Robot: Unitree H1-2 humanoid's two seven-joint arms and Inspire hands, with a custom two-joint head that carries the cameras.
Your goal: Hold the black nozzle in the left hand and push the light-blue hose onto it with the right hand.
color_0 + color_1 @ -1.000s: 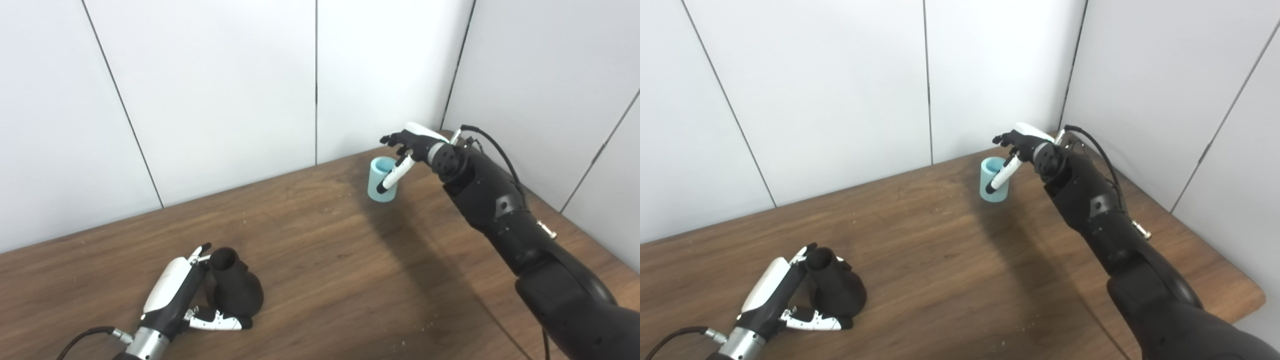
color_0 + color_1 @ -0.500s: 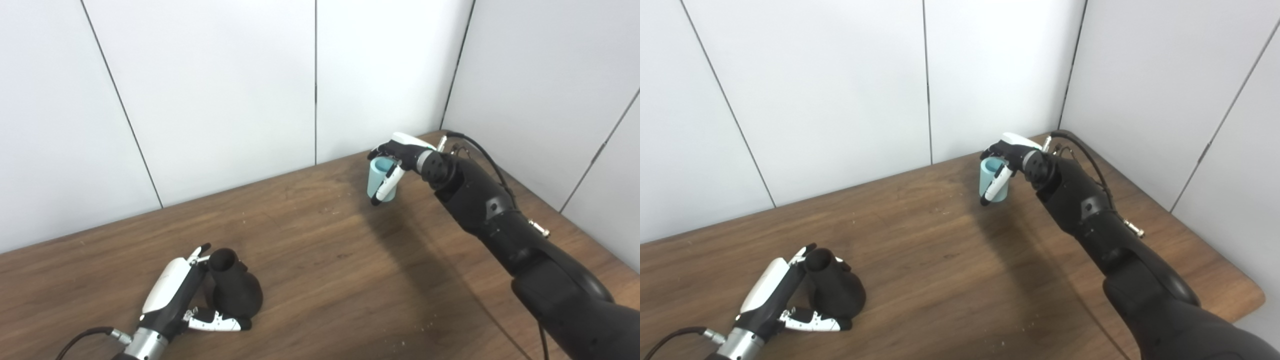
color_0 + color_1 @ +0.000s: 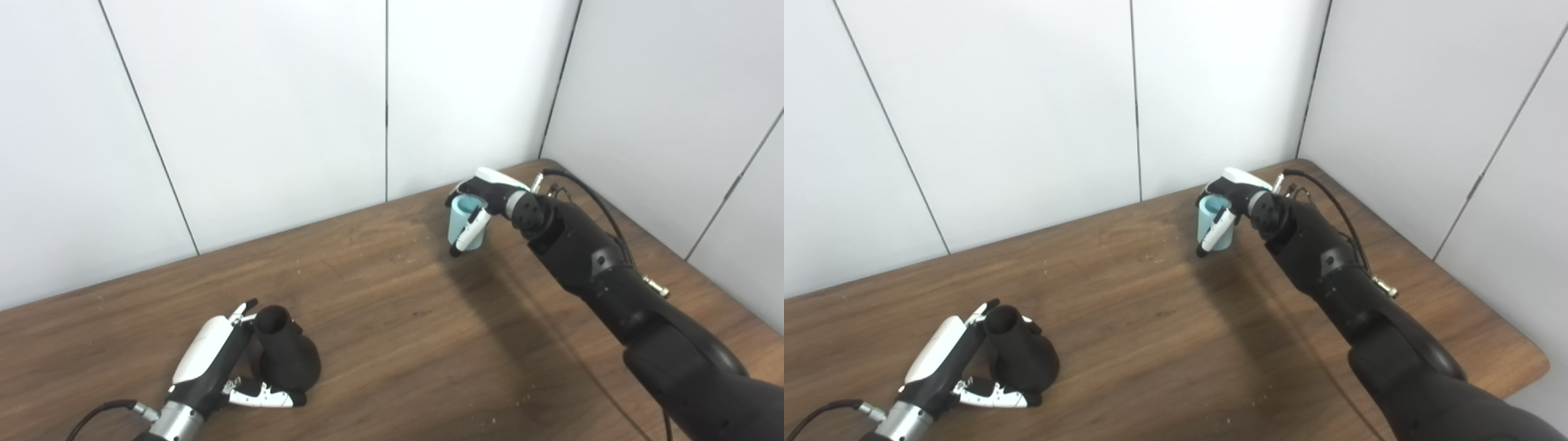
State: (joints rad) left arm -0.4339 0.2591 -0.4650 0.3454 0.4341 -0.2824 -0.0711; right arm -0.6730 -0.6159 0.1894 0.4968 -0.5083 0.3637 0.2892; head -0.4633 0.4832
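White wall panels close in two sides of a dark wooden tabletop (image 3: 392,318). Nearest, at the front left, the left hand (image 3: 211,361) rests on the wood with its fingers curled round the black nozzle (image 3: 285,358), thumb (image 3: 266,398) lying along the wide base and the open neck tilted up toward the wall. Well apart from it, near the far right corner, the right hand (image 3: 487,202) is wrapped round the light-blue hose (image 3: 460,223), a short upright tube with its open end up, thumb across the front.
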